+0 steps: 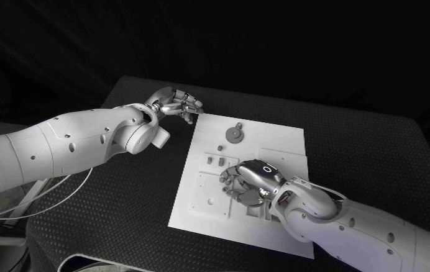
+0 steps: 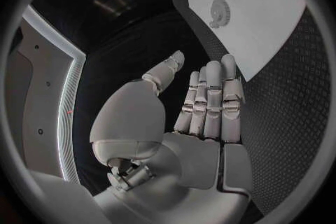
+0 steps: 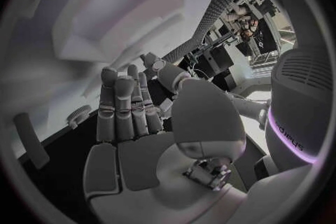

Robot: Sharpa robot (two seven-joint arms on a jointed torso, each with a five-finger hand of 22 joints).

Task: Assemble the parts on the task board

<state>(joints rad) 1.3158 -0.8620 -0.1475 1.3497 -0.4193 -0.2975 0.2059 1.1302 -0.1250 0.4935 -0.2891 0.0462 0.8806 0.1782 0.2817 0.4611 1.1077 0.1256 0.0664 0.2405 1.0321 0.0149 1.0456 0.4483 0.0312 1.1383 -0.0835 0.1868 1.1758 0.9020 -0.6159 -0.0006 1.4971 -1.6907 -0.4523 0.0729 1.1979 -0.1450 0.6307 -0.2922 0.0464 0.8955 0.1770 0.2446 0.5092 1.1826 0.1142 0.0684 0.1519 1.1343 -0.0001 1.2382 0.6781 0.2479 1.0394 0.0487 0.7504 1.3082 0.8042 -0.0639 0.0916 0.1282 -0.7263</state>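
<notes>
The white task board lies in the middle of the black table. A grey gear stands on its far part, and small grey parts lie near its left edge. My right hand hovers low over the board's near middle, with fingers straight and close together in the right wrist view and nothing in them. My left hand is off the board by its far left corner. Its fingers are extended and empty. The gear and the board lie beyond them.
Recessed slots and raised blocks cover the board around my right hand, which hides part of them. Black textured table surrounds the board on all sides. My left forearm reaches over the table's left side.
</notes>
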